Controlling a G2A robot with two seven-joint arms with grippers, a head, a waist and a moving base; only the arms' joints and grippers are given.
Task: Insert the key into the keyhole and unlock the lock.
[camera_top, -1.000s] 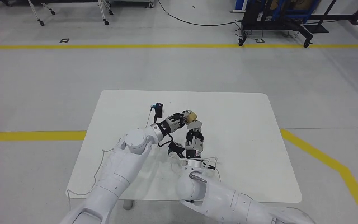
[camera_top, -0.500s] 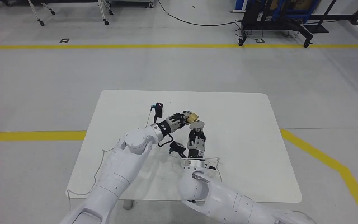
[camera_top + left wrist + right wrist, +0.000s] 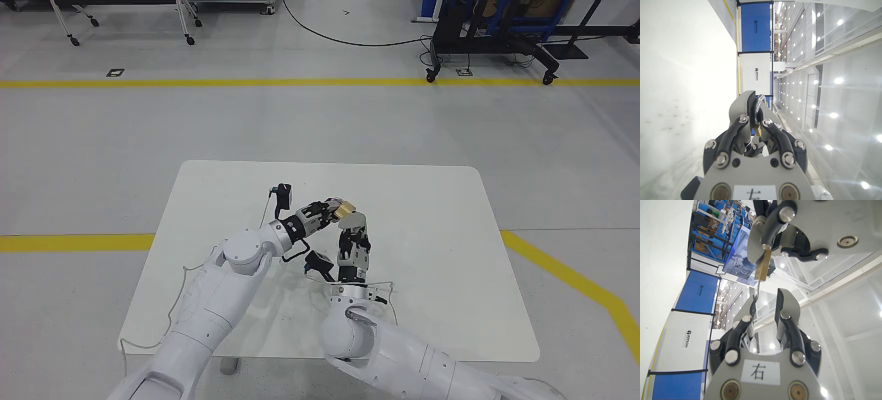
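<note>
White table (image 3: 430, 220) lies under left gripper (image 3: 756, 106) clamping boxy brass lock (image 3: 762, 265).

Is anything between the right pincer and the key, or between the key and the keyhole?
Nothing visible. The key runs straight from the underside of the lock down to the open right pincer, beside one of its pads. The left pincer grips the lock's upper part.

The lock (image 3: 762, 266) is brass-gold with a silver shackle (image 3: 758, 105), and the table (image 3: 430, 200) is white.
</note>
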